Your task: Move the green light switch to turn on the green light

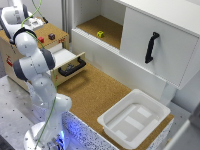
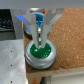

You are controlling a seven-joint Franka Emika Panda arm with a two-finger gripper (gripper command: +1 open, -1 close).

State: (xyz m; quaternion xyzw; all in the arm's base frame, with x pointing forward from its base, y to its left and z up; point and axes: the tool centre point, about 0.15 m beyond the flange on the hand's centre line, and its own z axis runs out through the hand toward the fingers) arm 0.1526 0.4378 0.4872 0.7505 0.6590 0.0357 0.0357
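In the wrist view a round green dome sits in a silver ring on the wooden box's top; it reads as the green light and shows no glow. My gripper hangs straight over it, its fingers drawn together and the tips at the dome's far edge. No separate switch lever shows, and the fingers hide whatever lies at their tips. In the exterior view the gripper is at the top left above the wooden box; the dome is too small to pick out there.
On the box top are a red button and a dark block. An open drawer with a black handle sticks out. A yellow-green cube lies on the cabinet shelf. A white bin stands on the cork table.
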